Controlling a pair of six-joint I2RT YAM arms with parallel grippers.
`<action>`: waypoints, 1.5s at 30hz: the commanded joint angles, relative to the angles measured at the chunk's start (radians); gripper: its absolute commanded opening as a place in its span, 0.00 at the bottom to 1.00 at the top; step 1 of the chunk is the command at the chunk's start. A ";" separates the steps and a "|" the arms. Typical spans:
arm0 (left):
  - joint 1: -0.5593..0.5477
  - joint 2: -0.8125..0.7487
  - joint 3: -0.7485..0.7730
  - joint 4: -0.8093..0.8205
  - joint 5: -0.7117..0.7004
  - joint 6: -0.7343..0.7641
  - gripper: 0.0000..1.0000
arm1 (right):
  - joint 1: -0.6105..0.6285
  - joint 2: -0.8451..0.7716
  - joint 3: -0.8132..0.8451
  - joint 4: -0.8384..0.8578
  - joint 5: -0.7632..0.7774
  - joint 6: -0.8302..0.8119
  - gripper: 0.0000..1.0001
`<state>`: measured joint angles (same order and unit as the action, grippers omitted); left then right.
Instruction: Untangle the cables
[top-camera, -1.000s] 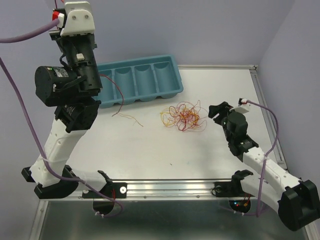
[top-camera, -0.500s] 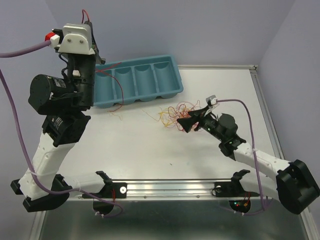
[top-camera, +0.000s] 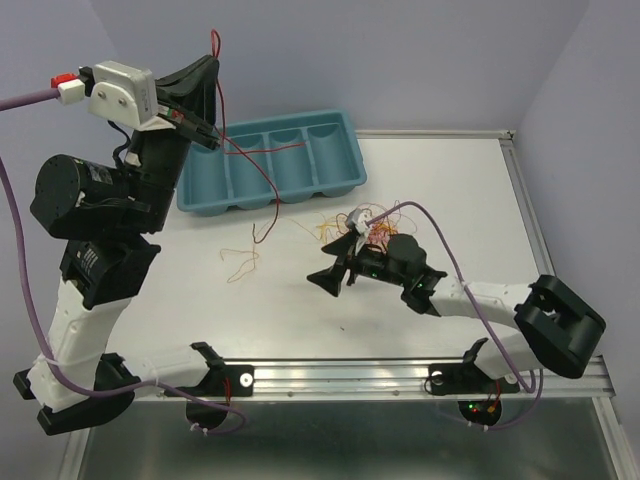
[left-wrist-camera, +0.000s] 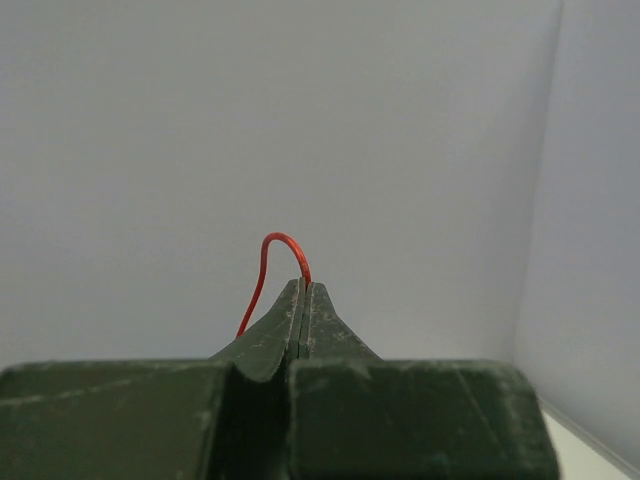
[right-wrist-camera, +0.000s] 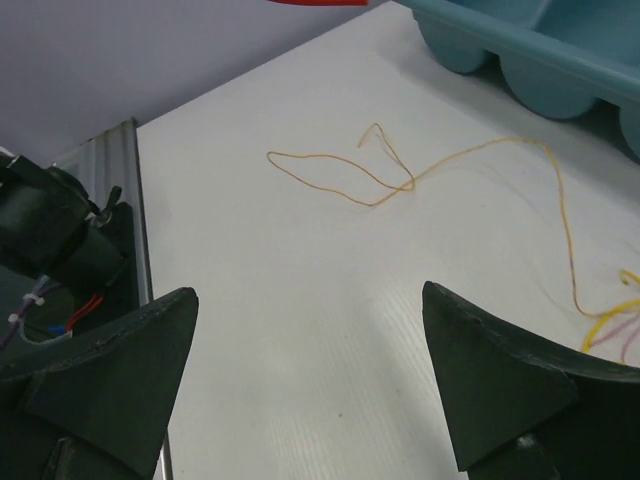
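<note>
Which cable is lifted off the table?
The red wire, pinched in the shut jaws of the left gripper; the tangle and loose orange strand lie on the table.

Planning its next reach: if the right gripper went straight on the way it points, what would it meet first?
Probably the loose orange wire lying on the white table. The right gripper stands open and nothing nearer shows, though depth is unclear.

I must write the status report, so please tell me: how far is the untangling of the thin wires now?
Done: one orange wire lies spread out left of the clump. In hand: the left claw, shut, holds a red wire lifted high; the right claw is open and empty, low over the table. Left: most wires are knotted in the clump.
</note>
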<state>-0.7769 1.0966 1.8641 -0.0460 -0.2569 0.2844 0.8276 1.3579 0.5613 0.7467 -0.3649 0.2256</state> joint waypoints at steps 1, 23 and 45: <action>0.001 -0.003 0.049 0.021 0.048 -0.059 0.00 | 0.039 0.044 0.106 0.092 0.059 -0.048 0.98; 0.368 0.109 -0.150 0.379 -0.046 0.099 0.00 | 0.038 -0.209 -0.093 0.140 0.386 0.035 0.98; 0.924 0.308 -0.385 0.735 0.579 -0.116 0.00 | 0.038 -0.287 -0.124 0.141 0.371 0.104 0.98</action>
<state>0.0952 1.3731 1.4376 0.5613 0.2470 0.2218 0.8688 1.0843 0.4599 0.8318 0.0090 0.3141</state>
